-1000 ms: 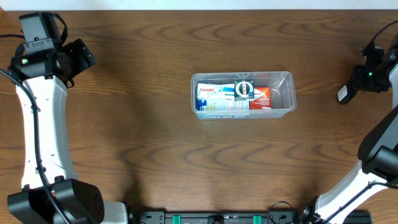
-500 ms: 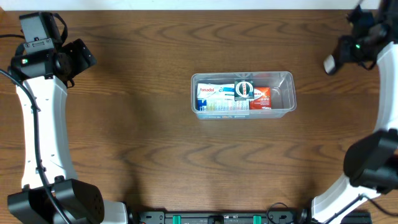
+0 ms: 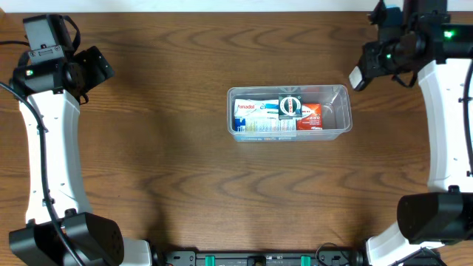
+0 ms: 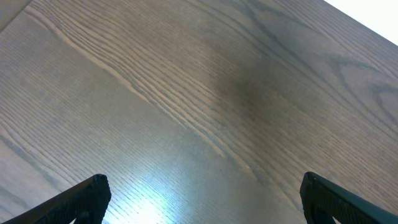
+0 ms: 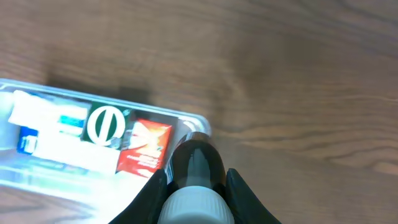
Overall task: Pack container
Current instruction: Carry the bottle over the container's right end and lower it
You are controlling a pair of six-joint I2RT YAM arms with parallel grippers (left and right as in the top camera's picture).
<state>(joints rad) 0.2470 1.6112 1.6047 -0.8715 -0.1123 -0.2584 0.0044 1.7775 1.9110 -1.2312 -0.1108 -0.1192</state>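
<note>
Container (image 3: 341, 111) lay just beside the right gripper (image 5: 196, 198), whose arm stretched far forward, jaws clamped on a dark white-capped bottle (image 5: 195, 160); left gripper (image 4: 205, 202) hung wide open, well apart from it.

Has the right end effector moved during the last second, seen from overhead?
Yes. The right end effector, shut on a dark bottle, went leftward and away from its base, nearing the far right corner of the container.
</note>
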